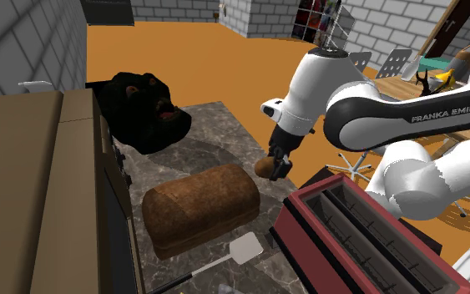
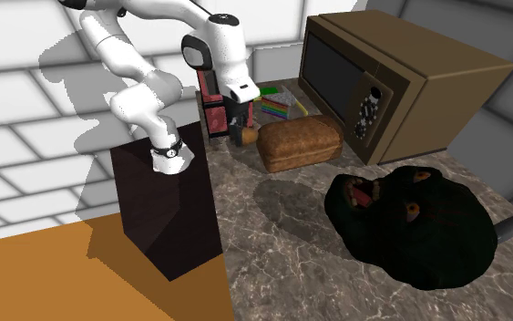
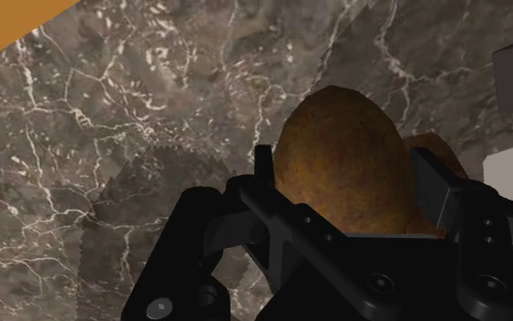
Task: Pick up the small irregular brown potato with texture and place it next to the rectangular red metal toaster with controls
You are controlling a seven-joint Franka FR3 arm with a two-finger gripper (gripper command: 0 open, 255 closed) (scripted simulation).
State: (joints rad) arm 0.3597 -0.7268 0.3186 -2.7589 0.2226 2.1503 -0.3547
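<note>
Dark marbled countertop (image 1: 216,138) runs away from where I stand, and closest to me sits the red toaster (image 1: 358,238) with its two long slots facing up. Just beside it lies a white spatula (image 1: 246,247), its blade near the front corner of a big brown loaf (image 1: 199,205). Past the loaf's far end the black gripper (image 1: 276,163) hangs over the counter, its fingers clamped on either side of the brown potato (image 1: 263,166), which sits lifted off the marble, near the toaster but not beside it. A tan microwave (image 1: 32,167) lines the shoulder view's left. Further back rests a lumpy black mass (image 1: 145,107), then orange floor (image 1: 216,58) and grey block walls (image 1: 24,42).
</note>
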